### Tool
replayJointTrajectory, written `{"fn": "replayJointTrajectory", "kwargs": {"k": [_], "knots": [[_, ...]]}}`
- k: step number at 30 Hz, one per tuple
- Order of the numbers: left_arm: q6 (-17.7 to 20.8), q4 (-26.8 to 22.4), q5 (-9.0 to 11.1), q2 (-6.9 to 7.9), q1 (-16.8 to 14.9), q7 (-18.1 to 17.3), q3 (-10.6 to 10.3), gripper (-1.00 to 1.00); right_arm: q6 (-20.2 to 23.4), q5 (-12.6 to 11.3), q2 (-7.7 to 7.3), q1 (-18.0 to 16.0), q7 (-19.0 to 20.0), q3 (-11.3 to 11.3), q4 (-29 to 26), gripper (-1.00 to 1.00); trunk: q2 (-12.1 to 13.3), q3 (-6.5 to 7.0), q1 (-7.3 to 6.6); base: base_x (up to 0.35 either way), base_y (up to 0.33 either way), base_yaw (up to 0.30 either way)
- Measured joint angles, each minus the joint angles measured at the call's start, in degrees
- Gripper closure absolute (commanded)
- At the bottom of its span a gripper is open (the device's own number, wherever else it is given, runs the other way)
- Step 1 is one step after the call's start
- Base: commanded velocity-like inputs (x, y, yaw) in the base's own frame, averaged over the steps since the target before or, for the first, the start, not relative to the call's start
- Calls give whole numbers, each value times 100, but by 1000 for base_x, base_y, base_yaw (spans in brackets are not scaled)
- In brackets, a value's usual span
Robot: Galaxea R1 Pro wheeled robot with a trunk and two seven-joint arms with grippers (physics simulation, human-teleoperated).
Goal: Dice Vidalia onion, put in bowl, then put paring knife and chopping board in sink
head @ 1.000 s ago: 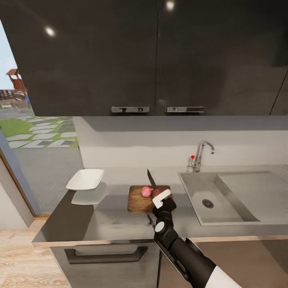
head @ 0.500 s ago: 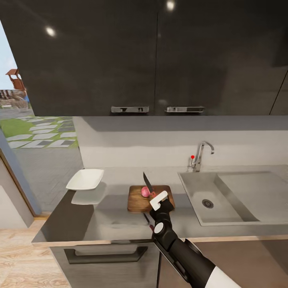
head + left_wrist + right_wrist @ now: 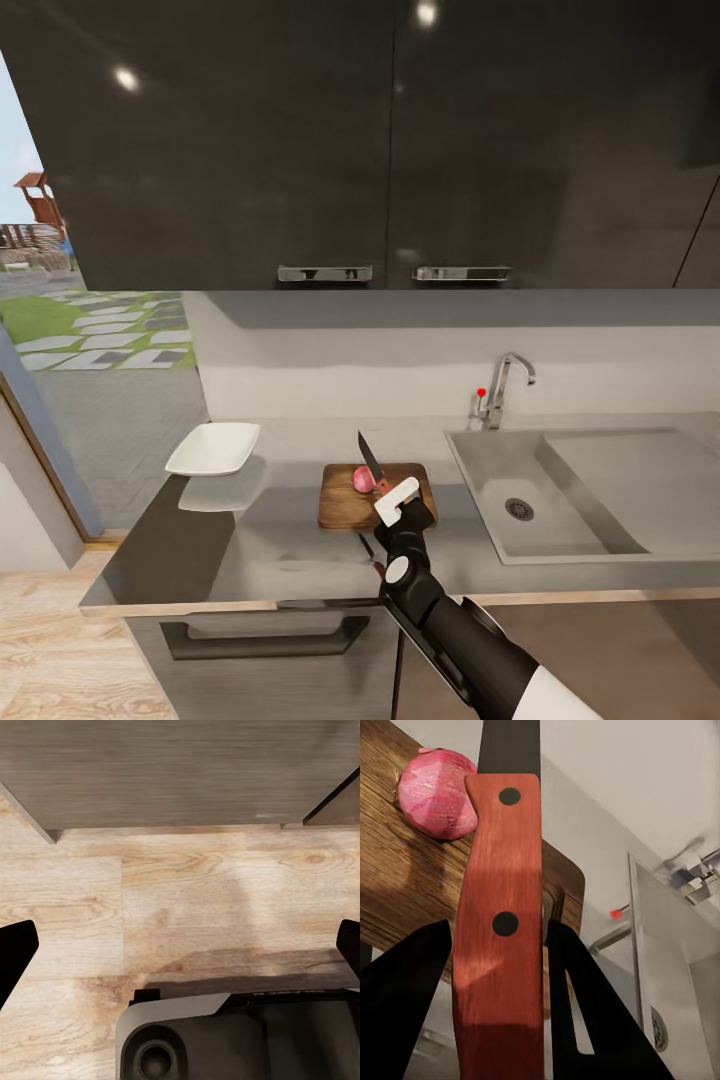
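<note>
The Vidalia onion (image 3: 362, 480) (image 3: 435, 792) lies on the chopping board (image 3: 345, 506) (image 3: 401, 889), which rests on the countertop (image 3: 270, 545) left of the sink (image 3: 610, 480). My right gripper (image 3: 396, 500) (image 3: 499, 937) is shut on the paring knife's reddish handle (image 3: 499, 930). The dark blade (image 3: 370, 456) points up and away, standing just right of the onion. The white bowl (image 3: 213, 448) sits at the countertop's far left. My left gripper (image 3: 180, 945) hangs open over the wooden floor, with nothing between its fingers (image 3: 15, 954).
A chrome faucet (image 3: 506, 385) with a red-tipped lever stands behind the sink. Dark wall cabinets (image 3: 400, 140) hang above. The counter's left end meets an opening to the outdoors. Beneath the left gripper is the robot's base (image 3: 240, 1035).
The right gripper with the knife has shifted slightly left and nearer, bringing the blade closer beside the onion. Over the last half second nothing has visibly moved.
</note>
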Motion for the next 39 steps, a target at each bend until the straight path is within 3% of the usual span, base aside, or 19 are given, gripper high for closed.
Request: {"fn": "replayJointTrajectory", "kwargs": {"k": [25,30,34,39], "knots": [[0,0,0,0,0,0,0,-100,8,-9,35,-1,29,20,20,100,0,0,0,78,-79,0],[0,5,0,0,0,0,0,-100,8,-11,64,-1,245,31,192,100,0,0,0,0,0,0],[0,8,0,0,0,0,0,-100,7,-10,77,0,314,344,279,100,0,0,0,0,0,0],[0,9,0,0,0,0,0,-100,11,-2,78,0,305,544,312,100,0,0,0,0,0,0]]}}
